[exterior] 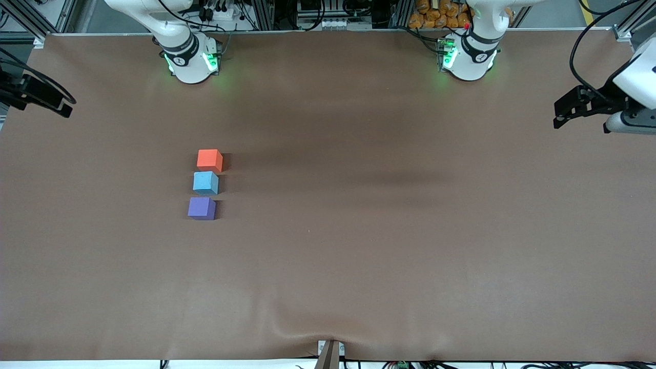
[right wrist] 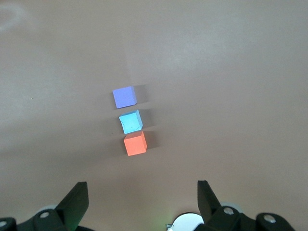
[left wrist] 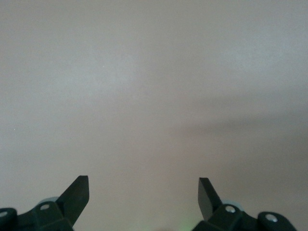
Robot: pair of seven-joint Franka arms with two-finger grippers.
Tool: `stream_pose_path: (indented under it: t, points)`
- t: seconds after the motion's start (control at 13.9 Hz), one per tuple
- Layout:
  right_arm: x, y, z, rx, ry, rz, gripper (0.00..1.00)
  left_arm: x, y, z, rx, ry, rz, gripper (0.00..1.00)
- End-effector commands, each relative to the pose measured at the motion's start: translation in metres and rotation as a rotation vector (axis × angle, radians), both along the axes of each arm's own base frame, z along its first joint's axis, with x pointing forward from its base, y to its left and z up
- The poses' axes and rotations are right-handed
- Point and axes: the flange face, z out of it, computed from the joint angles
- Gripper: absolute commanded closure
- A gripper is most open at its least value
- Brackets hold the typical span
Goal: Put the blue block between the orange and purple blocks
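Observation:
Three cubes stand in a short row on the brown table, toward the right arm's end. The orange block [exterior: 209, 159] is farthest from the front camera, the blue block [exterior: 206, 182] is in the middle, and the purple block [exterior: 201, 208] is nearest. Small gaps part them. The right wrist view shows the same row from high up: purple [right wrist: 124, 96], blue [right wrist: 130, 121], orange [right wrist: 134, 143]. My right gripper [exterior: 65, 106] [right wrist: 143, 190] is open and empty, raised at its end of the table. My left gripper [exterior: 558, 119] [left wrist: 143, 185] is open and empty, raised over its own end.
The brown mat [exterior: 359, 246] covers the whole table. The arms' white bases [exterior: 192, 61] [exterior: 469, 59] stand along the edge farthest from the front camera. A small bracket [exterior: 330, 351] sits at the nearest edge.

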Motion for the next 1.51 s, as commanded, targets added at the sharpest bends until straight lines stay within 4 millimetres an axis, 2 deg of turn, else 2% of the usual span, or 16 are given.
stream_pose_path:
  t: [0.0,0.14,0.36,1.01,1.44]
  points:
    - [-0.015,0.001,-0.007,-0.005,0.008,-0.028,0.00,-0.012,-0.001,0.010,-0.007,0.013,0.002,0.00]
    - [-0.030,0.008,-0.011,-0.004,-0.036,-0.022,0.00,-0.013,0.000,0.011,-0.007,0.013,0.003,0.00]
    - [-0.026,0.004,-0.007,-0.006,-0.052,-0.023,0.00,-0.013,-0.002,0.010,-0.008,0.014,0.002,0.00]
    - [-0.019,0.003,-0.009,-0.024,-0.047,-0.014,0.00,-0.011,0.019,0.009,-0.015,0.019,0.031,0.00]
    - [-0.020,0.006,-0.009,-0.029,-0.044,0.000,0.00,-0.011,0.020,0.008,-0.013,0.020,0.029,0.00]
